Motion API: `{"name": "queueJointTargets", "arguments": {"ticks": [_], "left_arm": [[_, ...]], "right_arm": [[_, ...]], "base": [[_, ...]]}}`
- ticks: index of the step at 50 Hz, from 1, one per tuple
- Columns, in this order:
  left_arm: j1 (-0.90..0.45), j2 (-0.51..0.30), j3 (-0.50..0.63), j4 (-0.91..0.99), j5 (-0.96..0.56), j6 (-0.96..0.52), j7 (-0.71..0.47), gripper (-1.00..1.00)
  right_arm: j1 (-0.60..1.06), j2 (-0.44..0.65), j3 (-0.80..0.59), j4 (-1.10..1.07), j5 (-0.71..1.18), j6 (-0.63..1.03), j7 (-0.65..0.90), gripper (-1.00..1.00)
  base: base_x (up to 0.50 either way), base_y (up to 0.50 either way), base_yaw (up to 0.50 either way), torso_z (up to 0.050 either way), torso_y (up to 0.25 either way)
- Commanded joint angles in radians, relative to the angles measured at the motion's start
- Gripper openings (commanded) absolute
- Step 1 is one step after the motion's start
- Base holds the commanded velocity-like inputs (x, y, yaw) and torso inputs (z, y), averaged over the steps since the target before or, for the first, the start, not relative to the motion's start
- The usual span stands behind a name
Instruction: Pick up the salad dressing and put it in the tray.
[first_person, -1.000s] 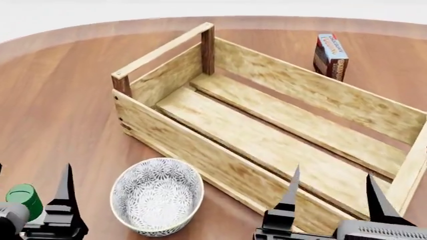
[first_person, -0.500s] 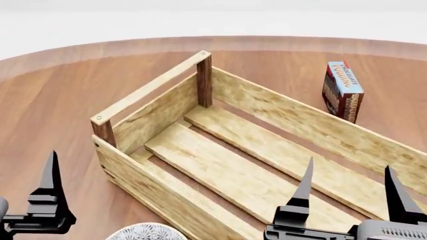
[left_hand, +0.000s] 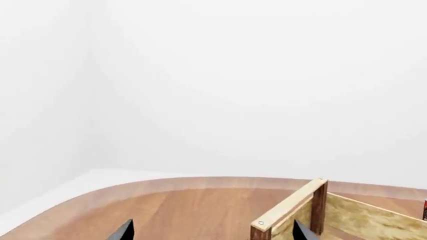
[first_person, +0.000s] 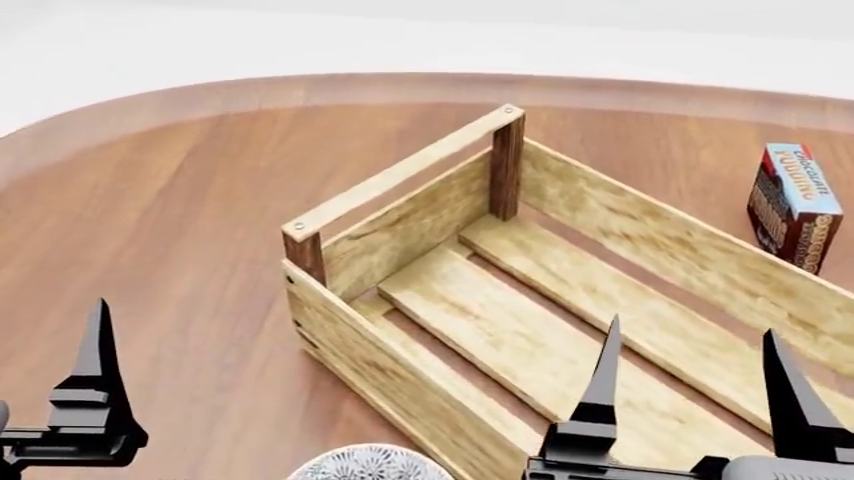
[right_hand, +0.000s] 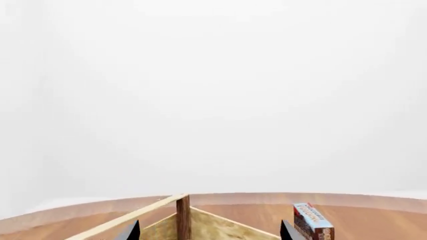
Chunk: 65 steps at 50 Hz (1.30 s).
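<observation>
- The left gripper (first_person: 94, 400) shows only one dark finger at the head view's lower left corner; its wrist view shows two tips spread wide with nothing between them.
- The right gripper (first_person: 687, 385) hangs over the near end of the tray (first_person: 400, 270), its two fingers parted wide and empty.
- The salad dressing is not visible in any view, so I cannot tell its direction or its axis from either gripper.
- A patterned bowl (first_person: 367, 463) peeks in at the bottom edge, just beside the tray's near wall.
- Beyond the tray's far wall stands a pudding box (first_person: 793, 205), upright and apart from it.
</observation>
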<state>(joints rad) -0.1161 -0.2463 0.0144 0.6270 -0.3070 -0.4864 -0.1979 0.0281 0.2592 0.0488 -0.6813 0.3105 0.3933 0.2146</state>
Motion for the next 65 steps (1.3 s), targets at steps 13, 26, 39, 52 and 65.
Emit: {"name": "queueJointTargets", "arguments": {"ticks": [13, 26, 39, 52, 65], "left_arm": [[-0.005, -0.012, 0.002, -0.006, -0.013, 0.009, -0.018, 1.0], [-0.006, -0.016, 0.005, -0.011, -0.017, 0.015, -0.025, 1.0], [-0.005, -0.02, 0.007, -0.012, -0.023, 0.017, -0.031, 1.0], [-0.004, -0.025, 0.009, -0.015, -0.027, 0.024, -0.036, 1.0], [-0.005, -0.029, 0.012, -0.017, -0.031, 0.027, -0.041, 1.0]], "right_arm": [[-0.022, 0.02, -0.018, -0.001, 0.022, -0.037, -0.022, 1.0], [-0.022, 0.025, -0.023, 0.003, 0.023, -0.043, -0.018, 1.0], [-0.026, 0.032, -0.031, 0.005, 0.022, -0.052, -0.017, 1.0], [-0.027, 0.038, -0.037, 0.006, 0.022, -0.057, -0.015, 1.0], [-0.027, 0.067, -0.088, 0.028, 0.002, -0.06, -0.049, 1.0]], "base": [[0.0, 0.0, 0.5, 0.0, 0.0], [0.0, 0.0, 0.5, 0.0, 0.0], [0.0, 0.0, 0.5, 0.0, 0.0], [0.0, 0.0, 0.5, 0.0, 0.0], [-0.1, 0.19, 0.19, 0.0, 0.0]]}}
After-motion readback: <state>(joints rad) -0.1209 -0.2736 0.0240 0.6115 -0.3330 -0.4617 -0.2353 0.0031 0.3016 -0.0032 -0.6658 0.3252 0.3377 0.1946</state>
